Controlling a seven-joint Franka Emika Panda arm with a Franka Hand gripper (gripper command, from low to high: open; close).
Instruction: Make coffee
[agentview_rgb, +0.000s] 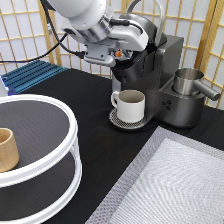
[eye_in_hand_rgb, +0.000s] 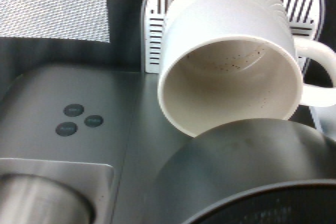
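Right now, in the exterior view, my gripper (agentview_rgb: 141, 41) is up at the top of the coffee machine (agentview_rgb: 165, 75), pressed in against its dark rounded lid (agentview_rgb: 137, 24) toward the view's top. My fingers are buried between my own hand and the machine's head, so I cannot tell how far apart they stand, nor whether they have hold of anything. The coffee pod does not show anywhere in this view; I cannot say where it is. Below my hand, a white mug (agentview_rgb: 130, 105) stands upright on the machine's round drip tray (agentview_rgb: 118, 121), its handle turned to the view's left. A steel pitcher (agentview_rgb: 189, 82) sits on the machine's right-hand side, its handle pointing to the view's right. At the view's left stands a white two-tier round rack (agentview_rgb: 60, 150) with a tan wooden cup (agentview_rgb: 7, 149) on its upper shelf. A grey woven mat (agentview_rgb: 170, 185) lies at the bottom right on the black table (agentview_rgb: 105, 160), and a blue slatted tray (agentview_rgb: 32, 75) lies at the left behind the rack.

From my wrist view, I look straight down into the white mug (eye_in_hand_rgb: 225, 80); its inside is bare apart from a few brown specks. The dark curved lid (eye_in_hand_rgb: 255, 175) of the machine fills the near part of the picture. Three round buttons (eye_in_hand_rgb: 79, 119) show on the machine's grey body, with the steel pitcher (eye_in_hand_rgb: 37, 205) at the corner. No pod shows here either.
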